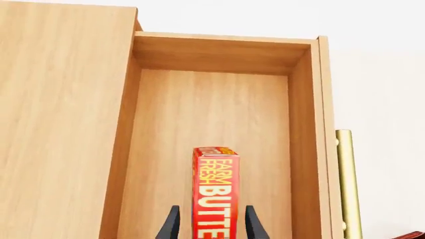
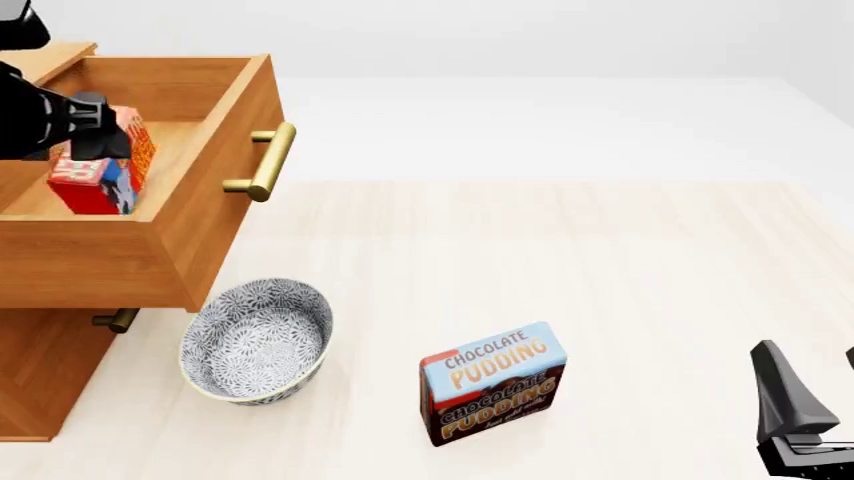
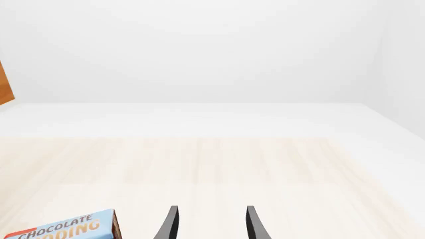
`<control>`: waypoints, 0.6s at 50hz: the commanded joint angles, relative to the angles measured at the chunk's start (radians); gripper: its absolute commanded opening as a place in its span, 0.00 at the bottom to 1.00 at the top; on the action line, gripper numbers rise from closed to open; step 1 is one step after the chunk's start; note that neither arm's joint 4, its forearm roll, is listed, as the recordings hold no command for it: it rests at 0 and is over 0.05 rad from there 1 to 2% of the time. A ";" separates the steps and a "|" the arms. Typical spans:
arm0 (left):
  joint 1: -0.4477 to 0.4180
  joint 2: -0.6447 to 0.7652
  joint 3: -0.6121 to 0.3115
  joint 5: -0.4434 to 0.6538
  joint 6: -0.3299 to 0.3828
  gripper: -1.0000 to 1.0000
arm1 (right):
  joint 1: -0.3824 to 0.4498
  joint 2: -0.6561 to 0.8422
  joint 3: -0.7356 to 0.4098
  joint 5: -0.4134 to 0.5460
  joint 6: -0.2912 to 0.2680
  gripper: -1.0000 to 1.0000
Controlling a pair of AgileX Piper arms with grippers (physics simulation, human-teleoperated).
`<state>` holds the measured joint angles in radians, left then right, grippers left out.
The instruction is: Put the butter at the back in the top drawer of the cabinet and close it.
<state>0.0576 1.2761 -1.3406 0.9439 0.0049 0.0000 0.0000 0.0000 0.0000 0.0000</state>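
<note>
The butter (image 1: 216, 194), a small red box with an orange face, lies flat inside the open top drawer (image 1: 219, 52) of the cabinet (image 2: 40, 370). In the front view the butter (image 2: 107, 170) sits in the drawer (image 2: 220, 190) near its left part. My left gripper (image 1: 211, 211) is above the drawer, open, with one finger on each side of the butter and a small gap on both sides. In the front view the left gripper (image 2: 91, 135) is just over the box. The drawer's brass handle (image 2: 271, 160) points to the right. My right gripper (image 3: 210, 211) is open and empty.
A patterned bowl (image 2: 256, 340) sits on the table under the open drawer's front. The Chocolate Pudding box (image 2: 494, 385) stands in the near middle. My right gripper (image 2: 814, 380) is at the near right corner. A lower drawer handle (image 2: 118, 320) shows beneath the open drawer.
</note>
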 commanded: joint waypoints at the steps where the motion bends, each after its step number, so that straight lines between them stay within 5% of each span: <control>1: 0.005 -0.020 -0.008 -0.004 0.015 1.00 | 0.000 0.000 0.000 0.000 0.000 1.00; 17: -0.038 -0.069 -0.088 0.044 0.016 1.00 | 0.000 0.000 0.000 0.000 0.000 1.00; 22: -0.101 -0.101 -0.162 0.072 0.005 1.00 | 0.000 0.000 0.000 0.000 0.000 1.00; 25: -0.211 -0.116 -0.198 0.091 -0.038 1.00 | 0.000 0.000 0.000 0.000 0.000 1.00; 30: -0.243 -0.135 -0.273 0.112 -0.034 1.00 | 0.000 0.000 0.000 0.000 0.000 1.00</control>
<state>-0.0744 1.1823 -1.5009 1.0137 -0.0050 0.0000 0.0000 0.0000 0.0000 0.0000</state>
